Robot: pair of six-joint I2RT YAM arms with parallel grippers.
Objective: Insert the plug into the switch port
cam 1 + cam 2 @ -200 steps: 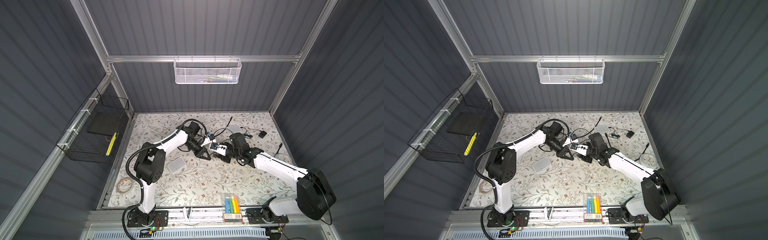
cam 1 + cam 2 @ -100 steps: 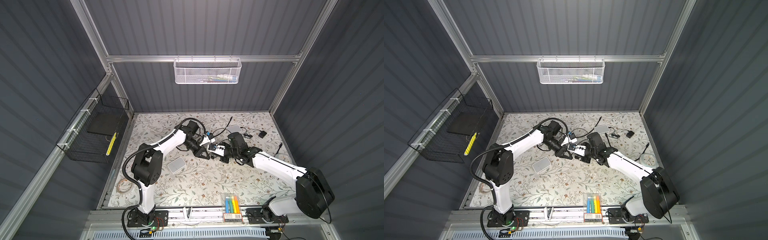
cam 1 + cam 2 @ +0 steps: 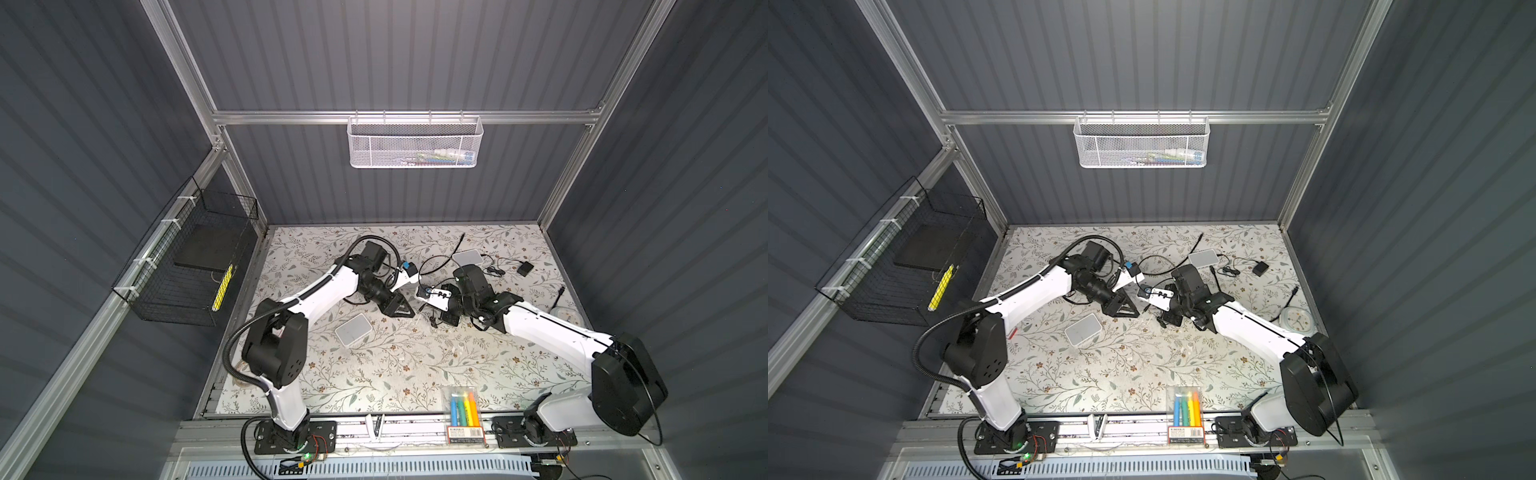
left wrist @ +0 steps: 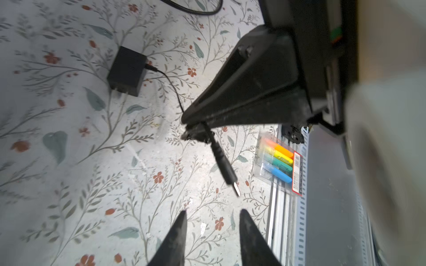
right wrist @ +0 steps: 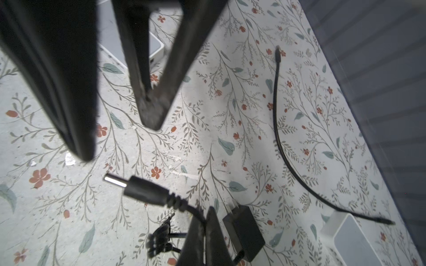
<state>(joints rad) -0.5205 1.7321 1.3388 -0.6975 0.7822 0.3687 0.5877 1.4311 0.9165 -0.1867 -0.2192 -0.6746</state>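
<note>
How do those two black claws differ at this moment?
The left gripper stands open, with a clear gap; the right gripper is pinched shut. The left gripper holds nothing; the right gripper holds the cord just behind the plug. Both are black, tapered to points, and face each other closely.

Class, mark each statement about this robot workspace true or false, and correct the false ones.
1. The right gripper is shut on the cable just behind the plug. True.
2. The left gripper grips the plug. False: its jaws stand open, holding nothing.
3. The plug sits in a switch port. False: it hangs free above the mat.
4. A highlighter pack lies at the mat's front edge. True.
5. The black power adapter hangs in the air. False: it lies on the mat.
</note>
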